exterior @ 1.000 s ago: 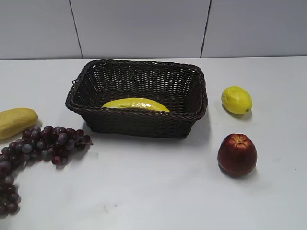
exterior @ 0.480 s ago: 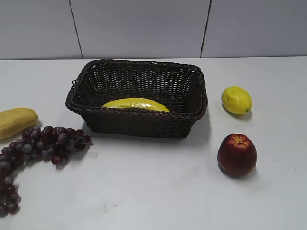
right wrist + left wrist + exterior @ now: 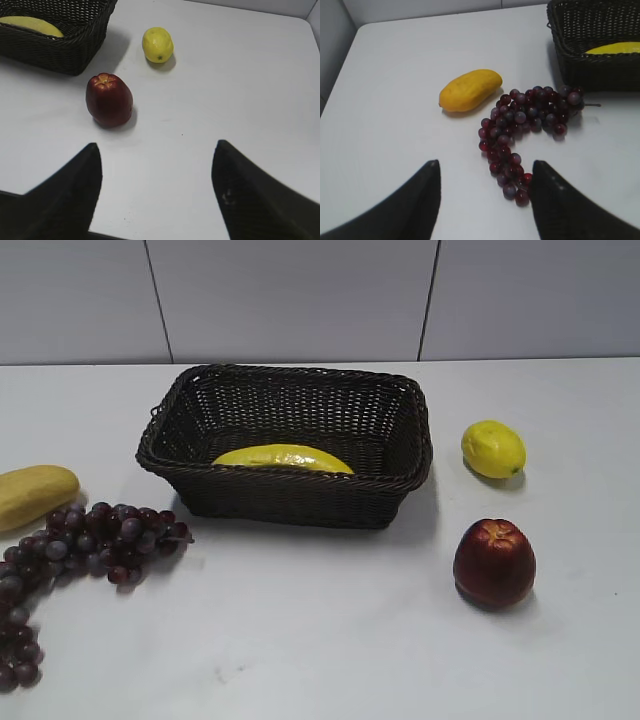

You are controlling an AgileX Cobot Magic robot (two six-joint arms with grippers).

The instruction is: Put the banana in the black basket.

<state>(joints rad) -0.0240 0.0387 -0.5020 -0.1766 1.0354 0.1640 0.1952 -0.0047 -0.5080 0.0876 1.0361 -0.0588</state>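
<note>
Banana (image 3: 283,458) lies inside the black basket (image 3: 300,502), resting low against the near wall; placement looks done, nothing obvious left. Left gripper (image 3: 484,192) hangs with jaws spread wide and empty above the table (image 3: 330,630) near the grapes (image 3: 525,125). Right gripper (image 3: 156,187) likewise wide open, holding nothing, well clear of the apple (image 3: 109,100) and lemon (image 3: 157,44).

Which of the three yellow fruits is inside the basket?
The banana, lying in the black basket. The lemon sits on the table to its right, the stubby yellow fruit to its left.
</note>
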